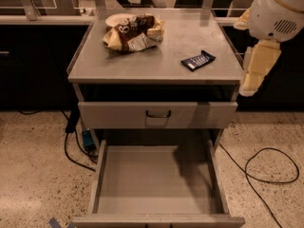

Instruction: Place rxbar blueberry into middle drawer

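1. Cream-coloured gripper (258, 70) hangs just beside the cabinet's right edge. It holds nothing that I can see; it is open.
2. Dark-blue rxbar blueberry (198, 61) lies flat on the grey cabinet top (142, 65), near that edge, probably for an easy reach.
3. Heap of snack bags (134, 32) sits well apart, at the back left.
4. Open drawer (156, 179) stands pulled out under the closed drawer (118, 115), ready to receive the bar.

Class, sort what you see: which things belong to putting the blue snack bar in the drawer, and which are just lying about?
Job: snack bar on the cabinet top; open drawer below; gripper, hanging right of the cabinet.

Lying about: heap of snack bags; plate behind it; floor cable.
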Controlling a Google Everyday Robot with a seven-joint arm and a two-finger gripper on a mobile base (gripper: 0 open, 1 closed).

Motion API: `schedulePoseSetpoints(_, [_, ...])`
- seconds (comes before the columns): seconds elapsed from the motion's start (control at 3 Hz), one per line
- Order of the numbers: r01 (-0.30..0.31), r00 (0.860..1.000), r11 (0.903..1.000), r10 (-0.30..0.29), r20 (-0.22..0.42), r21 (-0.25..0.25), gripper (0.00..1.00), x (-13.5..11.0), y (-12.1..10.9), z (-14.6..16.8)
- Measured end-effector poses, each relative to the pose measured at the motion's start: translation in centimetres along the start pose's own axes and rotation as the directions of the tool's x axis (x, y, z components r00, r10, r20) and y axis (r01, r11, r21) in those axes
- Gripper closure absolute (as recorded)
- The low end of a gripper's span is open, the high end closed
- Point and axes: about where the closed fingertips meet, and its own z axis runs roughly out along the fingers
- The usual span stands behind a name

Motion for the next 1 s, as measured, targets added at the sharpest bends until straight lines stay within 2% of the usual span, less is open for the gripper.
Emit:
schedulePoseSetpoints(0.33, [0.052, 0.999, 0.9986, -0.053, -0.008, -0.011, 0.00, -0.9, -3.0, 1.5])
schedulePoseSetpoints(0.67, [0.080, 0.997, 0.9966, -0.080, -0.004, -0.015, 0.00, -2.2, -6.6, 3.6])
schedulePoseSetpoints(1.0, [0.085, 0.996, 0.9964, -0.085, 0.000, -0.003, 0.00, -2.3, -7.2, 4.2])
